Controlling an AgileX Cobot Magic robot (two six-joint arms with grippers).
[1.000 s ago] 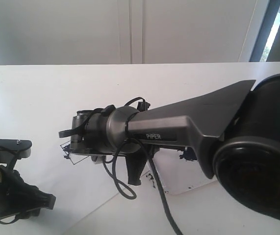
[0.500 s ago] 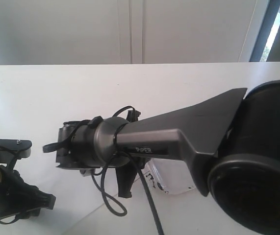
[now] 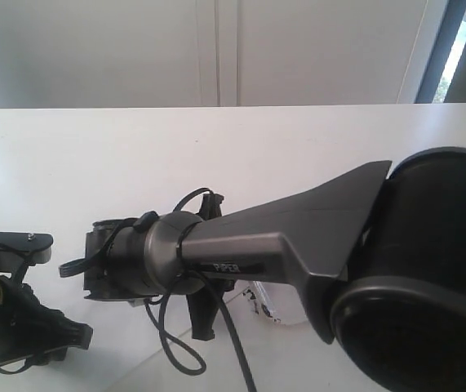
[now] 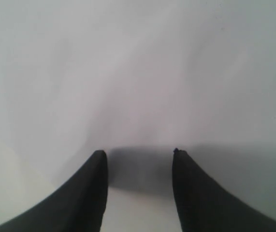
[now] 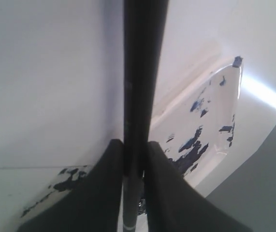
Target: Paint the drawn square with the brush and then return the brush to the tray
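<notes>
Pressure is mattering: right gripper (image 5: 133, 143) is clamping the brush (image 5: 142, 58), left gripper (image 4: 138, 152) hanging open and empty, so I'm aiming for light strokes.

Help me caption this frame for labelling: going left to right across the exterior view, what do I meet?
Black left arm → grey-and-black wrist of the right arm → corner of the clear glossy paint-spattered tray → large black round joint housing of the right arm.
</notes>
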